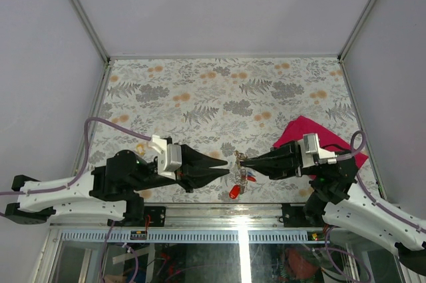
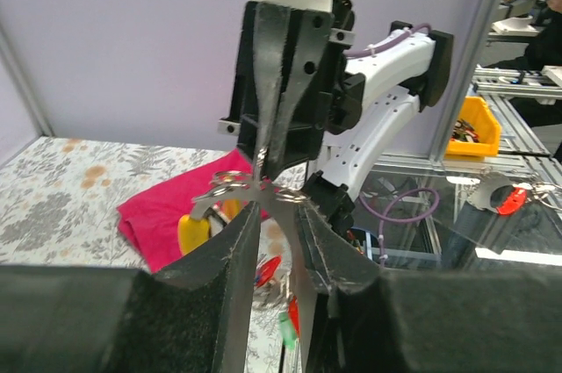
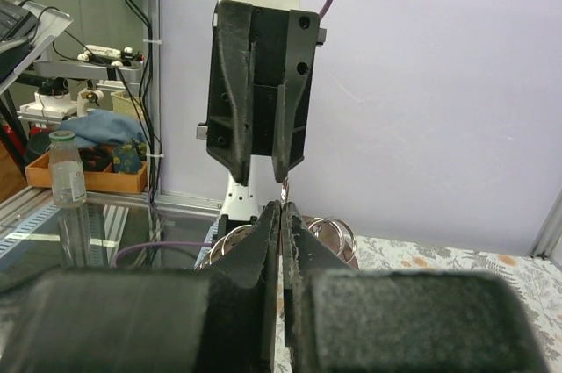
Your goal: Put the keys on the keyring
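Both arms meet mid-air over the near edge of the floral-patterned tabletop [image 1: 200, 96].

Right pincer [image 1: 238, 158]: fingers together, nipping the thin silvery metal keyring [image 2: 226, 182].

Left pincer [image 2: 277, 215]: fingers a little apart, tips empty, just short of the ring.

Small metal keys with coloured plastic heads [image 1: 234, 192] dangle below the ring, red and yellow heads plain. They look hung on. Count unclear.

No loose key seen on the tabletop. Crumpled magenta cloth [image 1: 303, 128] lies under the right arm and could hide one.

Judgement: late stage, perhaps seating a last key on the coil.
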Controlling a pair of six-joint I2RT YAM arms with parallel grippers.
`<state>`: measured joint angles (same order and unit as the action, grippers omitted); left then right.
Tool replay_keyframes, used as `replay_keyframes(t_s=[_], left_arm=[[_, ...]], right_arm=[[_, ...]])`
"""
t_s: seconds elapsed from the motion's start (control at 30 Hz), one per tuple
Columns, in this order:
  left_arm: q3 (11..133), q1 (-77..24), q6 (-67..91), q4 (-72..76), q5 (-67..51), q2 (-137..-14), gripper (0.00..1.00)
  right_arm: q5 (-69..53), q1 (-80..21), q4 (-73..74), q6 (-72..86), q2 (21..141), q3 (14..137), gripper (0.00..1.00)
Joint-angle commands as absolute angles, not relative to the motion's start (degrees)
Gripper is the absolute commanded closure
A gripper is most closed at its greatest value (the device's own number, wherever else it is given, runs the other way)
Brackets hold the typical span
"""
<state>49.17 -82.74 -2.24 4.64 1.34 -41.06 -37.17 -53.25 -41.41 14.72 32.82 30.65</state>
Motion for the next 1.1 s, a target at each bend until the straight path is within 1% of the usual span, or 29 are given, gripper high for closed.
replay_keyframes(t_s=[0.0,0.2,0.63,0.73,0.83,1.07], left_arm=[[50.4,-83.0,-3.8,11.9,-4.4,-42.9,0.78],[51.0,-83.0,-5.1,12.7,-4.4,-44.8,0.78],[50.5,-83.0,-5.5,13.0,-1.9,-43.6,0.79],[50.4,-83.1,-5.5,12.7,-1.7,-43.5,0.78],[50.3,-83.1,-5.6,12.8,-1.2,-43.7,0.74],[50.5,-83.0,-5.7,13.0,-0.8,-44.4,0.72]], right_arm=[[-37.7,-53.6,-49.7,16.3,33.8,32.2,1.0],[-39.0,-53.6,-49.8,16.7,34.2,32.7,1.0],[-40.6,-53.6,-49.4,17.0,33.7,33.0,1.0],[-40.6,-53.5,-49.2,17.0,33.4,33.0,1.0],[-40.9,-53.6,-49.2,17.3,33.3,33.1,1.0],[-41.9,-53.6,-49.6,18.1,34.0,33.5,1.0]])
